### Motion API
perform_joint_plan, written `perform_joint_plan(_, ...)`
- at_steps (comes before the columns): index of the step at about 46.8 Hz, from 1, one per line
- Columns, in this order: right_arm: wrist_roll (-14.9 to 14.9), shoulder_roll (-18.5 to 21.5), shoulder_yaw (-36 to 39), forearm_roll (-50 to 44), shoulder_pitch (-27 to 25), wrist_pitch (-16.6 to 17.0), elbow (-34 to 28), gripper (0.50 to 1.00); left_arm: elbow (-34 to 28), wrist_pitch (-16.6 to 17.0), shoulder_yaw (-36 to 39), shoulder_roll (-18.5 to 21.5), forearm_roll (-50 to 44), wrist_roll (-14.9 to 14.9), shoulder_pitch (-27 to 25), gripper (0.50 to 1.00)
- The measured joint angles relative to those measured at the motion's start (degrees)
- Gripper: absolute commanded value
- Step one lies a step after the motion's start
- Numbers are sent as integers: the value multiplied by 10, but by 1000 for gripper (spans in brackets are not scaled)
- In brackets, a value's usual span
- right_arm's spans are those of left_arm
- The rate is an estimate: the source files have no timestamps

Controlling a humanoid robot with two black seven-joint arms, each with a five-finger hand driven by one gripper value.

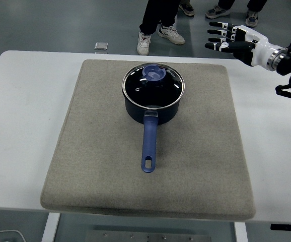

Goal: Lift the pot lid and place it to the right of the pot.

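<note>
A dark blue pot (153, 103) stands on the grey mat (95, 151), its blue handle (149, 145) pointing toward the near edge. The glass lid (153, 83) with a blue knob (153, 73) sits closed on the pot. My right hand (226, 38) hovers high at the upper right, above the mat's far right corner, fingers spread and pointing left, holding nothing. It is well apart from the lid. The left arm is out of view.
The mat covers most of the white table (24, 111). A person's legs and shoes (158, 25) stand beyond the far edge, with more feet (221, 9) to the right. A small grey square object (101, 46) lies on the floor behind the table.
</note>
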Motion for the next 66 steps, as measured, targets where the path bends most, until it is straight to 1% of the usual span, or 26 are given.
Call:
perform_joint_plan(11, 0, -3, -13, -71, 48, -2, 31, 921, 0, 0, 0, 0, 0, 0, 0, 1000)
perform_joint_plan(18, 0, -1, -45, -115, 81, -9, 59, 921, 0, 0, 0, 0, 0, 0, 0, 1000)
perform_joint_plan(28, 0, 8, -83, -172, 114, -11, 68, 921, 0, 0, 0, 0, 0, 0, 0, 1000)
perform_joint_plan(36, 3, 13, -128, -207, 148, -11, 86, 921, 0, 0, 0, 0, 0, 0, 0, 1000)
perform_joint_plan(48, 8, 51, -189, -257, 189, -11, 87, 921, 0, 0, 0, 0, 0, 0, 0, 1000)
perform_joint_plan(52, 8, 72, -202, -284, 199, -11, 88, 921, 0, 0, 0, 0, 0, 0, 0, 1000)
perform_joint_plan(63, 9, 118, -243, -349, 218, -12, 88, 921, 0, 0, 0, 0, 0, 0, 0, 1000)
perform_joint_plan(66, 13, 128, -254, -365, 223, -16, 87, 921, 0, 0, 0, 0, 0, 0, 0, 1000)
